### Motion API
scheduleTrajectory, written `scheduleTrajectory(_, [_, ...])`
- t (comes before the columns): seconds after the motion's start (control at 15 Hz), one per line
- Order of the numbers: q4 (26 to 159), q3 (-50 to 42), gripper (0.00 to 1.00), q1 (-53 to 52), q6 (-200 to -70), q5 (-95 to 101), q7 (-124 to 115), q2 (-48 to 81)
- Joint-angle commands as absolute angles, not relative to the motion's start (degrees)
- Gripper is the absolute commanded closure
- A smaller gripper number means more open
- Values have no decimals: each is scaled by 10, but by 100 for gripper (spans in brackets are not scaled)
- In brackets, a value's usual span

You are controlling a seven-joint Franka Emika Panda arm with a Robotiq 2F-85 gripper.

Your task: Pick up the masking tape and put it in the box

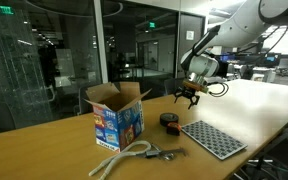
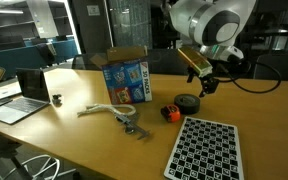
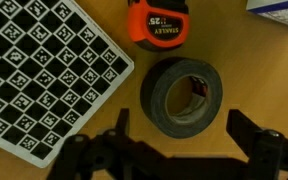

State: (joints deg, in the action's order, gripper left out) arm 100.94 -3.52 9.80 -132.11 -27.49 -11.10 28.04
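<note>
The hand (image 1: 187,98) is open wide above the masking tape (image 3: 159,100), which lies flat mid-worktop (image 1: 44,145), away from the corners. It looks light and firm. Squeeze the ring's outside.

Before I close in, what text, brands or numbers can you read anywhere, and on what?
"25": on the red tape measure, wrist view.
"STANLEY": same label, just under the number.
Printing on the box sides: too small to read.
Green ceiling signs: too blurred.
The masking tape and patterned mat: no words.
</note>
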Motion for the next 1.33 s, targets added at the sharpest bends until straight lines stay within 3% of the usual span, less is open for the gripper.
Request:
scheduleTrajectory(0.0, [910,-22,0,109,-1292,-289,-127,348])
scheduleTrajectory(0.53, [824,7,0,101,-1229,-274,-119,431])
scheduleTrajectory(1.27, [657,-22,0,57,-968,-93,-112,531])
